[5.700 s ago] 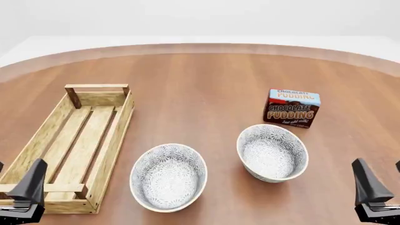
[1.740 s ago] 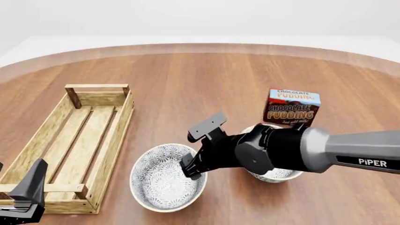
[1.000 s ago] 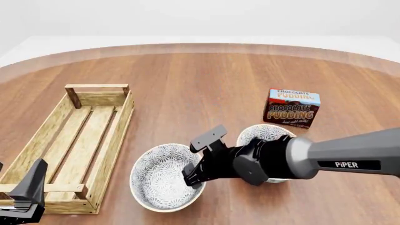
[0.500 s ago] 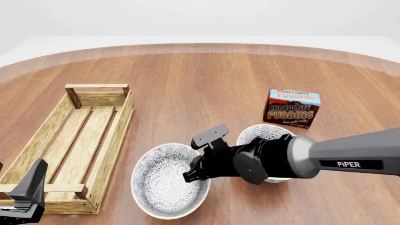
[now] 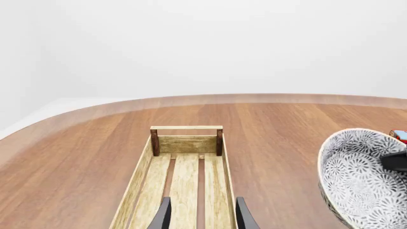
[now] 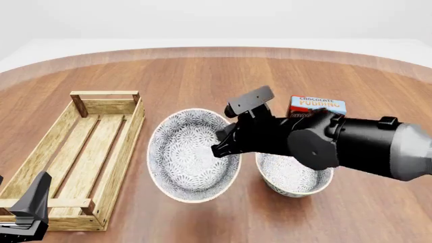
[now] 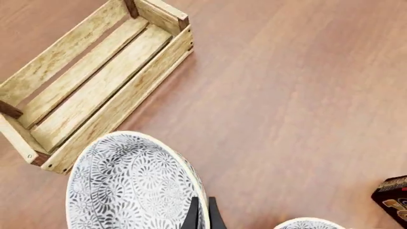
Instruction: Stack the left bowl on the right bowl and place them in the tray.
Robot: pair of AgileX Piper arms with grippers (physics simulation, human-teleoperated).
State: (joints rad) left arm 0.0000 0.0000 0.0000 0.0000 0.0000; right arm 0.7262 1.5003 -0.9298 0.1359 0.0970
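Note:
My right gripper (image 6: 226, 147) is shut on the right-hand rim of the left bowl (image 6: 192, 154), a white bowl with a grey flower pattern. It holds the bowl tilted and lifted off the table, beside and just left of the right bowl (image 6: 294, 174). The right wrist view shows the fingertips (image 7: 202, 214) pinching the held bowl's (image 7: 133, 186) rim. The tray (image 6: 125, 147), a long pale slatted crate, lies at the left. My left gripper (image 6: 34, 200) is open and empty over the tray's near end; its fingers (image 5: 162, 214) frame the tray (image 5: 188, 128).
A brown chocolate pudding box (image 6: 317, 106) stands behind the right bowl, partly hidden by my right arm. It shows in the right wrist view (image 7: 394, 195). The held bowl (image 5: 362, 176) shows in the left wrist view. The round table's far edge curves behind.

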